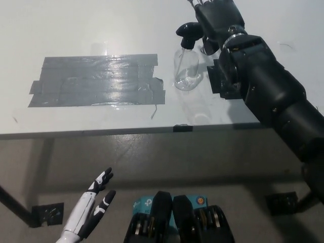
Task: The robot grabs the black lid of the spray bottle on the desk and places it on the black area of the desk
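Right hand point(215, 20) just beside black lid point(188, 31) of spray bottle point(186, 68); grip state indiscernible. Left hand point(93, 205) released, fingers spread, below bench point(76, 25).

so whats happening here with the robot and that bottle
The black right hand is up beside the black lid of the clear spray bottle on the white desk, not visibly gripping it; its fingertips run off the top of the picture. The lid sits on the bottle, which stands just right of the dark taped area. The white left hand hangs open below the desk edge.
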### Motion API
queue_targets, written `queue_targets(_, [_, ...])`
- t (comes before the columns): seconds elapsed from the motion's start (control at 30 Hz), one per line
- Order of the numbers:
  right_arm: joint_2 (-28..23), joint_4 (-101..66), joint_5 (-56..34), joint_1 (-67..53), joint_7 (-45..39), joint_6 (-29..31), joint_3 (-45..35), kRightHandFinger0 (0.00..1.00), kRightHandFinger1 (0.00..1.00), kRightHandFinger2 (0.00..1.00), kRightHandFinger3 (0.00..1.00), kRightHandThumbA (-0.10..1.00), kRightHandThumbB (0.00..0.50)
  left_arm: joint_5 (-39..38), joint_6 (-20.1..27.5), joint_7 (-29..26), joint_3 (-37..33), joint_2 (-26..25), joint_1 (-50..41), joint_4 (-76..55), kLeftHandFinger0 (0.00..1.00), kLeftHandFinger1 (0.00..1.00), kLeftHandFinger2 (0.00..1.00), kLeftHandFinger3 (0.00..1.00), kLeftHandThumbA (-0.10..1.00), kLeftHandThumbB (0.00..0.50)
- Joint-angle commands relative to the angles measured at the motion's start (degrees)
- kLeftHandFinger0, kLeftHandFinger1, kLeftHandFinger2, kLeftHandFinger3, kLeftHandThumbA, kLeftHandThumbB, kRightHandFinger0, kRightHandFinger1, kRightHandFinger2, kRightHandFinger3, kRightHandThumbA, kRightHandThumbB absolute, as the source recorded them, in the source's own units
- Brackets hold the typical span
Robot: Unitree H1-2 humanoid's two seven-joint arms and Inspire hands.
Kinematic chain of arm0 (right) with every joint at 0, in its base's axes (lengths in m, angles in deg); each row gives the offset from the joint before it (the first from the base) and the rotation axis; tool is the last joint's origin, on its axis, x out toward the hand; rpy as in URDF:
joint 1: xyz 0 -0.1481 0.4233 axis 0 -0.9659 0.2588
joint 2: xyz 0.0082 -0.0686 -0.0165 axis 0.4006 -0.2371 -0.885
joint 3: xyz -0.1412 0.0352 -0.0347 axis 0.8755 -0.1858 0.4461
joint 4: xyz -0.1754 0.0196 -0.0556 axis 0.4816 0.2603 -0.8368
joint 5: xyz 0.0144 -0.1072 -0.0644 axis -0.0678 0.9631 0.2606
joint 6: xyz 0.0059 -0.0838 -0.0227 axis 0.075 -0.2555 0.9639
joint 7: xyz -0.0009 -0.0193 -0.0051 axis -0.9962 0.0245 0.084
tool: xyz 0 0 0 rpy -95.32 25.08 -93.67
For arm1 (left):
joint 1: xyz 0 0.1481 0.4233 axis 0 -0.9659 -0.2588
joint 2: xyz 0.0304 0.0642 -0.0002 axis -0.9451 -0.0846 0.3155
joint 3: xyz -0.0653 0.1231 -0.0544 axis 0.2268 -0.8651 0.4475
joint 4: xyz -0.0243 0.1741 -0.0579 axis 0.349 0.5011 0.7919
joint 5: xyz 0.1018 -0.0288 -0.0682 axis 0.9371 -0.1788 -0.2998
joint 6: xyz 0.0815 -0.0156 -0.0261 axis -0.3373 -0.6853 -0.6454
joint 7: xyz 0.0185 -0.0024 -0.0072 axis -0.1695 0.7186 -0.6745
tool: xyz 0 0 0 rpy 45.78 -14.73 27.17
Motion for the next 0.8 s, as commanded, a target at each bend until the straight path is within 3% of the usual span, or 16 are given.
queue_targets(0.0, [0.3, -0.8, -1.1, 4.9, 0.6, 0.1, -1.1, 1.0, 1.0, 1.0, 1.0, 0.9, 0.5, 0.6, 1.7, 0.3, -0.2, -1.0, 0.5, -1.0, 1.0, 1.0, 1.0, 1.0, 1.0, 0.02])
queue_targets(0.37, [1.1, 2.2, -1.1, 5.4, 1.5, 0.2, -1.1, 1.0, 1.0, 1.0, 1.0, 0.92, 0.498, 0.7, 1.3, 0.8, -0.4, -1.1, 1.0, -1.3, 1.0, 1.0, 1.0, 1.0, 1.0, 0.0])
queue_targets(0.43, [1.3, 2.6, -1.7, 5.2, 1.7, 0.4, -1.5, 1.0, 1.0, 1.0, 1.0, 0.9, 0.477, 0.8, 0.5, 0.9, -0.4, -1.0, 0.9, -1.7, 1.0, 1.0, 1.0, 1.0, 1.0, 0.0])
queue_targets(0.5, [1.8, 4.7, -2.2, 5.5, 3.5, 1.1, -1.9, 1.0, 1.0, 1.0, 1.0, 0.86, 0.401, 0.9, 1.1, 0.9, -0.5, -1.2, 1.0, -1.4, 1.0, 1.0, 1.0, 1.0, 0.99, 0.0])
queue_targets(0.53, [2.1, 6.2, -2.1, 5.9, 4.4, 1.7, -1.7, 1.0, 1.0, 1.0, 1.0, 0.8, 0.32, 1.0, 1.2, 0.9, -0.5, -1.2, 1.1, -1.3, 1.0, 1.0, 1.0, 1.0, 0.99, 0.0])
queue_targets(0.57, [2.3, 7.2, -2.3, 6.2, 4.8, 1.9, -1.7, 1.0, 1.0, 1.0, 1.0, 0.78, 0.319, 1.0, 1.2, 1.0, -0.6, -1.2, 1.1, -1.2, 1.0, 1.0, 1.0, 1.0, 0.99, 0.0])
queue_targets(0.6, [2.6, 7.3, -3.4, 6.1, 4.6, 1.9, -2.6, 1.0, 0.97, 0.96, 1.0, 0.61, 0.246, 1.1, 1.2, 1.0, -0.6, -1.2, 1.1, -1.2, 1.0, 1.0, 1.0, 1.0, 1.0, 0.0])
queue_targets(0.63, [3.2, 8.2, -5.2, 5.7, 6.8, 3.1, -4.1, 0.52, 0.53, 0.66, 0.9, 0.23, 0.224, 1.1, 1.5, 1.0, -0.6, -1.3, 1.1, -1.1, 1.0, 1.0, 1.0, 1.0, 1.0, 0.0])
queue_targets(0.67, [3.4, 8.8, -5.6, 5.4, 8.6, 4.1, -4.6, 0.15, 0.22, 0.37, 0.71, 0.02, 0.215, 1.2, 1.3, 1.1, -0.7, -1.3, 1.0, -1.4, 1.0, 1.0, 1.0, 1.0, 1.0, 0.0])
queue_targets(0.7, [3.7, 9.5, -6.0, 4.9, 10.9, 5.2, -5.2, 0.03, 0.09, 0.27, 0.62, -0.07, 0.214, 1.3, 0.9, 1.4, -0.8, -1.4, 0.9, -1.8, 1.0, 1.0, 1.0, 1.0, 1.0, 0.0])
queue_targets(0.73, [3.8, 10.3, -6.5, 4.5, 14.0, 6.8, -5.9, 0.0, 0.01, 0.21, 0.39, -0.1, 0.176, 1.4, 0.6, 1.5, -0.8, -1.3, 0.9, -2.1, 1.0, 1.0, 1.0, 1.0, 1.0, 0.0])
queue_targets(0.77, [4.0, 11.1, -6.6, 4.3, 16.1, 7.6, -6.2, 0.0, 0.03, 0.29, 0.37, -0.1, 0.167, 1.3, 0.1, 1.6, -0.8, -1.3, 0.9, -2.3, 1.0, 1.0, 1.0, 1.0, 1.0, 0.0])
